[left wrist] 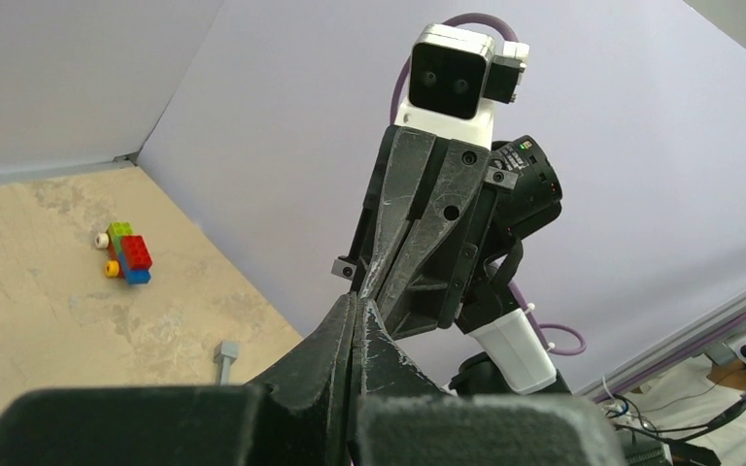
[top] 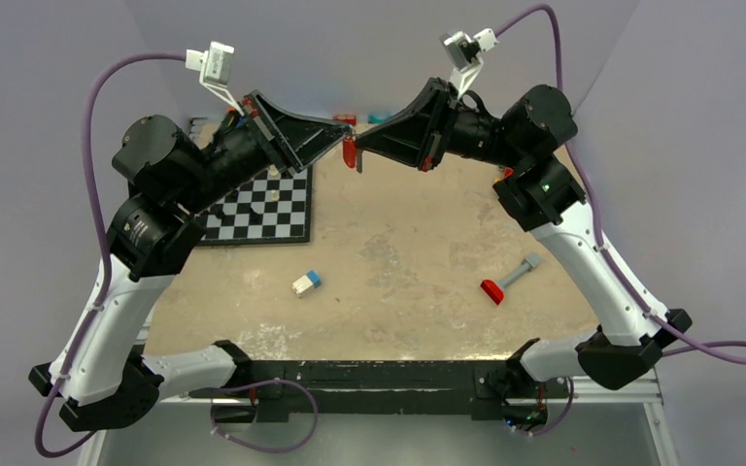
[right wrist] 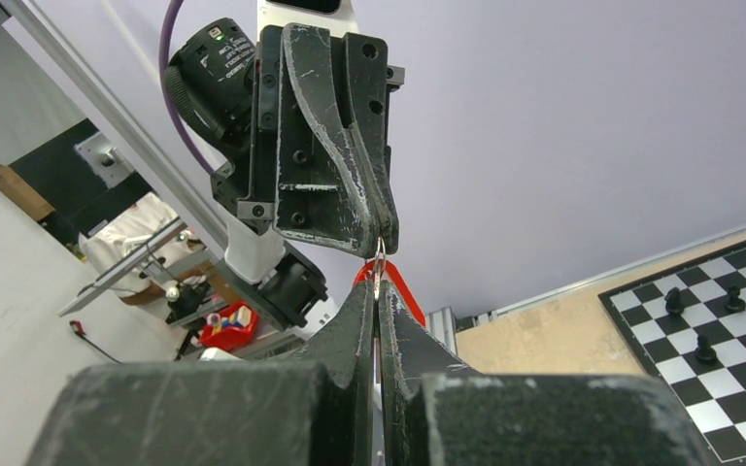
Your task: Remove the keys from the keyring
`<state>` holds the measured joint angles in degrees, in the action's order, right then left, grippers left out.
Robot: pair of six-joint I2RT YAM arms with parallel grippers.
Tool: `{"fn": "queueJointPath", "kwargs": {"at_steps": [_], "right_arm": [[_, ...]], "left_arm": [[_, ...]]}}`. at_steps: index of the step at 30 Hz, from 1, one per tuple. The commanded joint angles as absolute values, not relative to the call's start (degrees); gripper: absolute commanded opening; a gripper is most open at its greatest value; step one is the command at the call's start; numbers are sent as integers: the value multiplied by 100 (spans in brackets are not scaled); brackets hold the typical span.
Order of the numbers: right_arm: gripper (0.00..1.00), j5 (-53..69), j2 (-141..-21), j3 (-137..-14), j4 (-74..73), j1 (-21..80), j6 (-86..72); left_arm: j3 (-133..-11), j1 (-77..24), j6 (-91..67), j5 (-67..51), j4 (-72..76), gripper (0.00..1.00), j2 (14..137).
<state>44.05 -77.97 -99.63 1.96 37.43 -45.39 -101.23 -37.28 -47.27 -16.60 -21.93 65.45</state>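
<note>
Both grippers meet tip to tip in the air over the far part of the table. A thin metal keyring (right wrist: 379,260) spans the small gap between their tips. A red key (top: 350,153) hangs from it, and the right wrist view shows this key (right wrist: 406,288) behind the ring. My left gripper (top: 342,133) is shut on the ring from the left. My right gripper (top: 362,140) is shut on it from the right. In the left wrist view the shut left gripper (left wrist: 357,303) hides the ring. Another key (top: 505,281), red-headed with a grey shaft, lies loose on the table at the right.
A chessboard (top: 262,209) with several pieces lies under the left arm. A white and blue block (top: 306,282) rests near the table's middle. A small stack of toy bricks (left wrist: 126,254) sits by the far wall. Purple walls close in the back and sides.
</note>
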Motion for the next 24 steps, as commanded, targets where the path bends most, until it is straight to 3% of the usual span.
{"fn": "queueJointPath", "kwargs": {"at_steps": [1, 3, 5, 9, 13, 18, 22, 24], "right_arm": [[0, 4605, -7778, -10100, 403, 3753, -4563], [0, 4618, -7774, -10099, 398, 3753, -4541], [0, 4644, -7753, -10086, 364, 3753, -4492], [0, 4641, -7686, -10006, 253, 3754, -4379], [0, 4631, -7616, -9933, 110, 3754, -4296], [0, 4794, -7620, -10117, -486, 3668, -3931], [0, 5158, -7629, -10247, -831, 3502, -3764], [0, 5276, -7591, -10247, -946, 3452, -3685]], "left_arm": [[-10067, -3685, -4752, -1193, -1788, 0, 6440], [-10064, -3690, -4693, -1144, -1844, 0, 6407], [-10064, -3690, -4635, -1132, -1935, 12, 6375], [-10029, -3675, -4459, -1092, -2149, 53, 6269], [-10087, -3672, -4104, -971, -2437, 76, 6124], [-10785, -3409, -3447, -1577, -3179, 76, 6373], [-11805, -2862, -3394, -3313, -3758, 74, 7044], [-12156, -2666, -3569, -4177, -3654, 68, 7332]]}}
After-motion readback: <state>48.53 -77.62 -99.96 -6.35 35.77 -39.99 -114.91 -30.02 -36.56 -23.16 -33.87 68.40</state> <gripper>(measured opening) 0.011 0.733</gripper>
